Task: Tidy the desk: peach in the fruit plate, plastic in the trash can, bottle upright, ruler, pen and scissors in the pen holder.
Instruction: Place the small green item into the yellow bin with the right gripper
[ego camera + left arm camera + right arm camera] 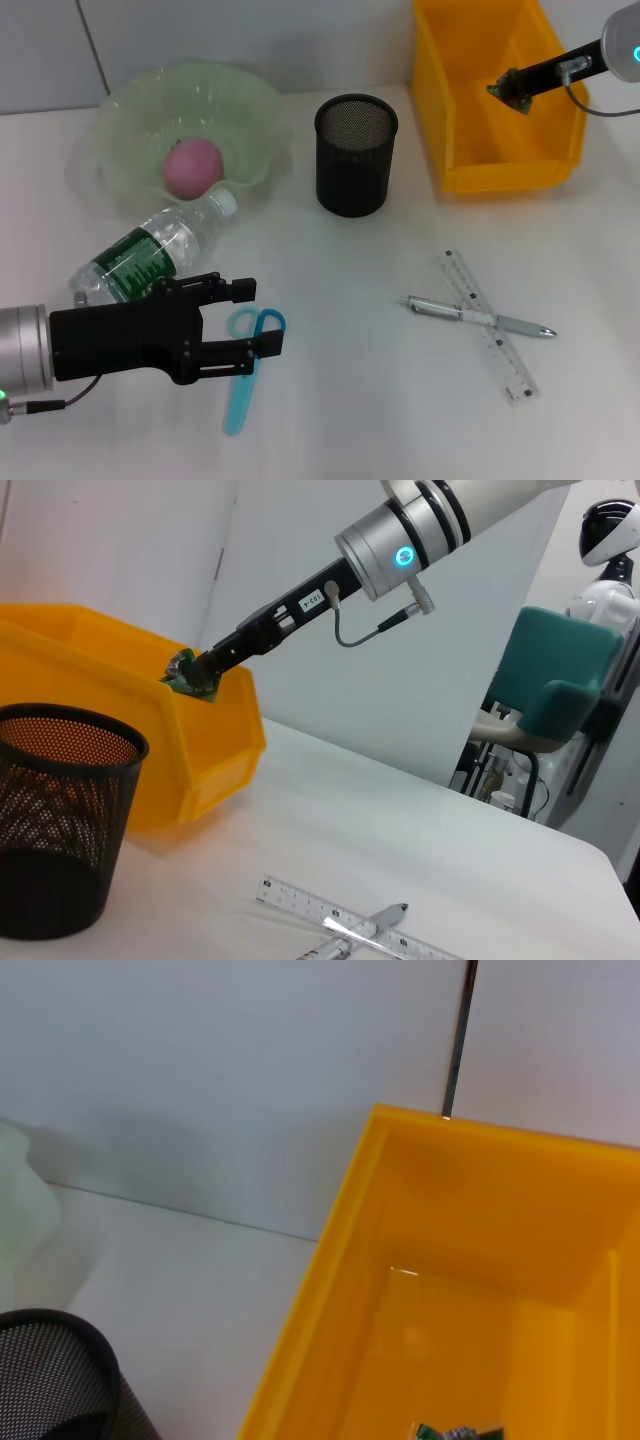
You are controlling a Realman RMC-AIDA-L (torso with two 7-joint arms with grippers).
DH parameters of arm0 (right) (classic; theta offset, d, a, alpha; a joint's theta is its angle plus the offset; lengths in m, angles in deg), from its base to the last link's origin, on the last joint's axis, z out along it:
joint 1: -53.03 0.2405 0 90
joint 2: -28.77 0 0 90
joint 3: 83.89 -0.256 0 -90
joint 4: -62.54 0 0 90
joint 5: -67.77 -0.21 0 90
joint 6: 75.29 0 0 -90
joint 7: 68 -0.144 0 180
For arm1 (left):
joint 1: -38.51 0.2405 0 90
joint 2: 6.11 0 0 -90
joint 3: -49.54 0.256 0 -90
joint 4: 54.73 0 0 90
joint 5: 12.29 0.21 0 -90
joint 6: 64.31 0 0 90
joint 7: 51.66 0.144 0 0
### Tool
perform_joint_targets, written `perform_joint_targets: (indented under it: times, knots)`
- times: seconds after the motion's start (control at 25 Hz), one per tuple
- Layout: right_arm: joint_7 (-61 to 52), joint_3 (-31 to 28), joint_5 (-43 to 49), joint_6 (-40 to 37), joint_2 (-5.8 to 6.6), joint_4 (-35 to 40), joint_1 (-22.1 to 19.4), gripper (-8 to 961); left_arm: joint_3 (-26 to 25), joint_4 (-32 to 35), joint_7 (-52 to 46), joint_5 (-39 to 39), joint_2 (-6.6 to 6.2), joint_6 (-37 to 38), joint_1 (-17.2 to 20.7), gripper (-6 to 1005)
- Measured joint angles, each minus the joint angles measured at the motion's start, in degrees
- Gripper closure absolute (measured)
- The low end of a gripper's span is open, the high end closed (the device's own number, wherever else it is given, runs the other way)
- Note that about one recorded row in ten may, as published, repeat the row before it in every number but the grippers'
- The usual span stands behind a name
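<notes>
Peach (193, 167) in fruit plate (130, 105); trash can (500, 165); pen holder (355, 155).

left gripper (248, 320): open, raised | right gripper (512, 88): closed, raised

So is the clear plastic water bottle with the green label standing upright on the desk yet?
No, the clear plastic water bottle with the green label lies on its side beside the pale green fruit plate.
</notes>
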Motion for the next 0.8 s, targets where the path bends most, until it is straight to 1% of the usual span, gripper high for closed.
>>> perform_joint_targets:
  times: [0.04, 0.28, 0.48, 0.72, 0.76, 0.8]
  knots:
    - [0.0, 0.0, 0.1, 0.1, 0.00, -0.1, 0.1, 757, 0.0, 0.0, 0.0, 0.0, -0.01, 0.0, 0.0, 259]
    - [0.1, 0.1, 0.3, 0.2, -0.08, -0.3, 0.1, 552, 0.0, 0.0, 0.0, 0.0, -0.02, 0.1, 0.0, 260]
    - [0.1, 0.2, 0.4, 0.3, -0.22, -0.2, -0.2, 358, 0.0, 0.1, 0.0, 0.0, -0.12, 0.5, 0.0, 261]
    - [0.1, 0.1, 0.1, 0.4, -0.46, 0.4, -0.4, 273, 0.0, 0.0, 0.0, 0.0, -0.26, 0.6, 0.0, 262]
    - [0.1, -0.2, -0.2, 0.4, -0.76, 1.4, -0.7, 259, 0.0, 0.0, 0.0, 0.0, -0.26, 0.6, 0.0, 263]
    - [0.1, -0.2, -0.2, 0.4, -0.76, 1.4, -0.7, 245, 0.0, 0.0, 0.0, 0.0, -0.26, 0.6, 0.0, 263]
